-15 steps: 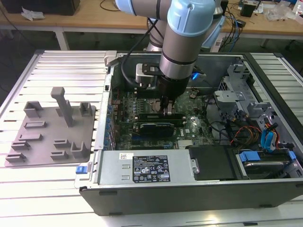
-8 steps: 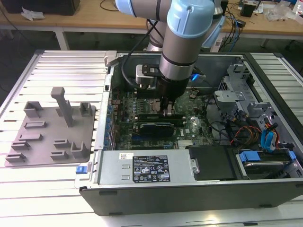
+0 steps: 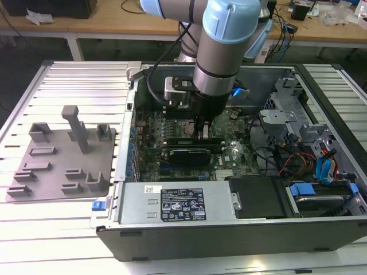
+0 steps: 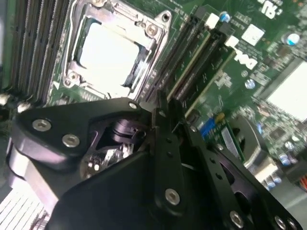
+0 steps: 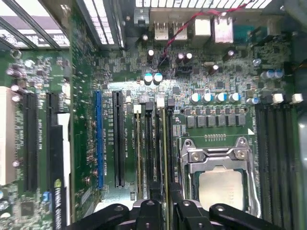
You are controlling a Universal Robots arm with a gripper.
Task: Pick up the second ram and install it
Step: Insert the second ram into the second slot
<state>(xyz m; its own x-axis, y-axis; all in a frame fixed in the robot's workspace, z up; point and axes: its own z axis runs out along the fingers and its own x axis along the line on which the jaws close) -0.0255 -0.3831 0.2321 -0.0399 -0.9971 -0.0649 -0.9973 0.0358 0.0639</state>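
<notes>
One slim green memory stick [image 5: 164, 143] upright in slot, black jaws [image 5: 165, 203] clenched on top edge; stiff, light, fragile.

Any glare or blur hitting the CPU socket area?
Second wrist view: the silver CPU lid in its metal socket frame is blown out white, and the black gripper linkage is soft up close. First wrist view: the same lid is evenly lit.

your arm [image 3: 221, 51] points straight down, gripper [image 3: 203, 133] low, its black fingers [image 5: 184, 208] drawn close together.
</notes>
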